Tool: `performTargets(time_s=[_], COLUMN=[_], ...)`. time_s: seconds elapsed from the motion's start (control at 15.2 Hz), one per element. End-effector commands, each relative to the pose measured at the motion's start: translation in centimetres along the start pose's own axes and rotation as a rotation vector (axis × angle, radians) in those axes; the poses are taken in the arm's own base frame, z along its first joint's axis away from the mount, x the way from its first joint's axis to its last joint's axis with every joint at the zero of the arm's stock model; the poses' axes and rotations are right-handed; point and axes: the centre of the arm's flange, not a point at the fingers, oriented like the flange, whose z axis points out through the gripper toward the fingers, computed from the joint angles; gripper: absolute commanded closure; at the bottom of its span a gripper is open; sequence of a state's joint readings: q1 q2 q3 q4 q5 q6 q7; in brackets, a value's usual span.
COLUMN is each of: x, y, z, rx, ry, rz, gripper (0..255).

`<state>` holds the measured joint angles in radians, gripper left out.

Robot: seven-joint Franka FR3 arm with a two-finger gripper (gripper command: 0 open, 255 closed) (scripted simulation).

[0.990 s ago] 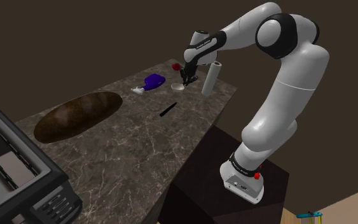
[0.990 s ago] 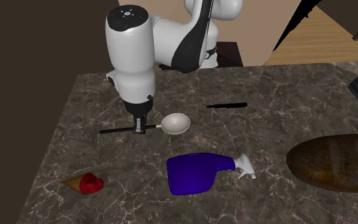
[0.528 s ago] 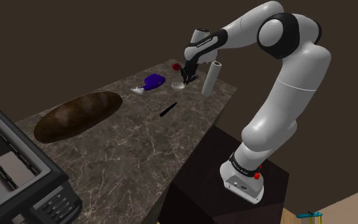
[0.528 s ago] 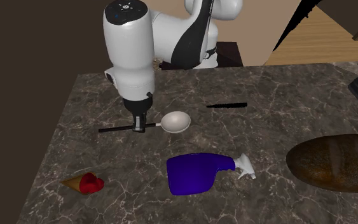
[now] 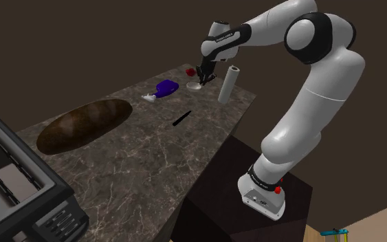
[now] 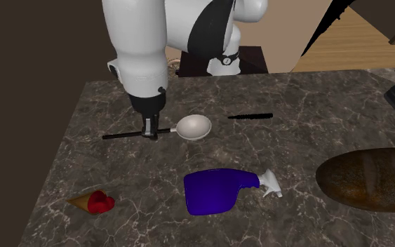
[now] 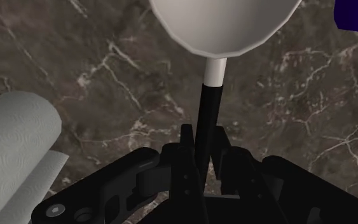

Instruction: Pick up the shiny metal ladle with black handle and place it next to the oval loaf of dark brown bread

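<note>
Hand [image 6: 150, 132] is clamped on the ladle [image 6: 193, 127]. Fingers are narrow, w/ the thin black handle pinched between them a little back from the pale bowl. The ladle sits approx. level: bowl toward the second exterior view's right, handle end toward its left. Can't tell if it's touching the desk [image 5: 150, 155]. It's at the desk's far end in the shoulder view, between the upright paper roll [image 5: 227, 84] and the blue spray bottle [image 6: 217, 191], w/ a small red item [image 6: 99, 202] near the corner. The dark brown bread loaf [image 5: 82, 124] lies well apart from the ladle, w/ a thin black strip [image 5: 181, 118] on the desk between them. The toaster [image 5: 13, 185] is at the near end.
</note>
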<state>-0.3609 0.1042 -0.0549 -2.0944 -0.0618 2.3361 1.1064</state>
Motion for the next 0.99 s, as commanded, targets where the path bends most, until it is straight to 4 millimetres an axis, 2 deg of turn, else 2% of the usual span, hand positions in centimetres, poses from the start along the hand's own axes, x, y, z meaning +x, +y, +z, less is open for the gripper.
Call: performTargets(time_s=[0.0,0.92], x=[0.1,0.9], y=[-0.1,-0.8], z=[-1.0,-8.3], rx=[0.000,0.000], ry=[0.000,0.000], rz=[0.000,0.000], gripper=[255,255])
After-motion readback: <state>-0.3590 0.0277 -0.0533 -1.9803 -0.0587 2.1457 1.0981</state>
